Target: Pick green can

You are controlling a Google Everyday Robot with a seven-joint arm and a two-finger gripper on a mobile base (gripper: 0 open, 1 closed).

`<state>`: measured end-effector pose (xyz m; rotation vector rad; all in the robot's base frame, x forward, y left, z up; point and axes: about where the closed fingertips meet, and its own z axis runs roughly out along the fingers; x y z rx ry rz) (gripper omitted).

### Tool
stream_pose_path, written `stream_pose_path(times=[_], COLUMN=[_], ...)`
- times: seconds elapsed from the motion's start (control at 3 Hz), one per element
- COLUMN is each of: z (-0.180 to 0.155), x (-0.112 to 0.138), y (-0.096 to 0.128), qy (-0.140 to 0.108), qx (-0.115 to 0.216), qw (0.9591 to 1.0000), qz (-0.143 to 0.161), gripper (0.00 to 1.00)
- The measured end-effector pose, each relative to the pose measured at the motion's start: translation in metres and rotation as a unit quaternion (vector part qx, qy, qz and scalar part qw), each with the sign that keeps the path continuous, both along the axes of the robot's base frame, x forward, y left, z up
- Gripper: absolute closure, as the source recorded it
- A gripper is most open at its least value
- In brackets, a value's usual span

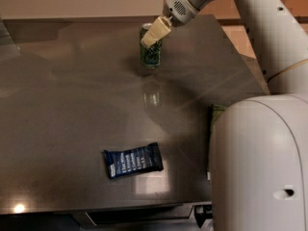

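The green can is held upright just above the dark table near its far edge, with a silver top and pale markings on its side. My gripper reaches down from the upper right and sits at the can's top, its cream tip overlapping the can's upper front. The right part of the can's top is hidden behind the gripper.
A dark blue snack packet lies flat near the table's front edge. A bit of a green bag shows at the right edge, mostly hidden by my white body. My arm spans the upper right.
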<state>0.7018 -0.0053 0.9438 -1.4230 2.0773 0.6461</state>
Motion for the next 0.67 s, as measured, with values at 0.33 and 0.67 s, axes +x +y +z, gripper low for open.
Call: stream_pose_path(times=[0.33,0.67], z=[0.027,0.052], x=[-0.025,-0.049], y=[-0.003,-0.007], qy=[-0.009,-0.023], qx=[-0.001,-0.003], qw=[0.9994,0.9980], qz=[0.034,0.058], gripper=[1.00,1.00])
